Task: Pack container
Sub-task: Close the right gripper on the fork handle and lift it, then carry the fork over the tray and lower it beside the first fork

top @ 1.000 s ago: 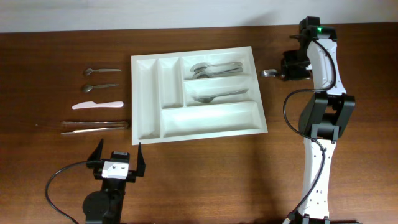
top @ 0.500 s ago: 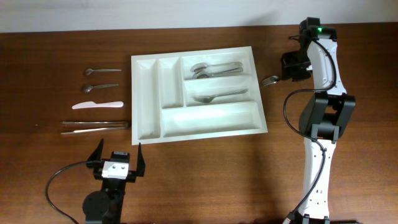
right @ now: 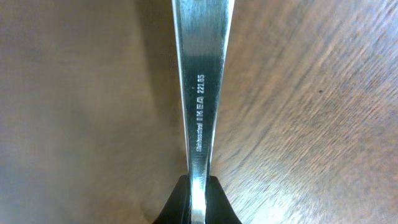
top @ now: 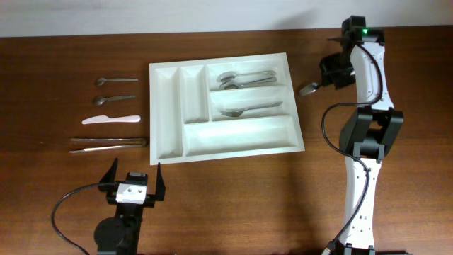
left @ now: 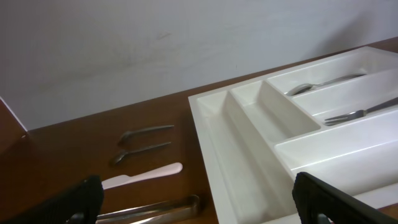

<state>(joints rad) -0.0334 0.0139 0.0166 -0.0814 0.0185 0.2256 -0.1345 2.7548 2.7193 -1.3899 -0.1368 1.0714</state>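
Note:
The container (top: pixel 241 135), a large white tray with five compartments, lies mid-table and also fills the right of the left wrist view (left: pixel 249 146). Spoons (top: pixel 245 77) lie in its top long compartment and a fork (top: pixel 248 108) in the middle one. Right of the tray, my right gripper (top: pixel 324 79) is shut on the handle of a steel fork (top: pixel 308 90), whose tined end hangs toward the tray. In the right wrist view the stamped handle (right: pixel 200 93) runs up from between the gripper's (right: pixel 198 194) pinched fingers. My left gripper (top: pixel 134 180) stands open near the front edge, holding nothing.
Left of the tray lie two small spoons (top: pixel 117 80) (top: pixel 113 99), a white knife (top: pixel 110 120) and steel tongs (top: pixel 107 144). The knife (left: pixel 142 176) and tongs (left: pixel 155 207) also show in the left wrist view. The right arm's base (top: pixel 368 142) stands at the right.
My right gripper has shut on the fork's handle and lifted it off the table; the tined end tilted toward the front. The left arm has not moved.

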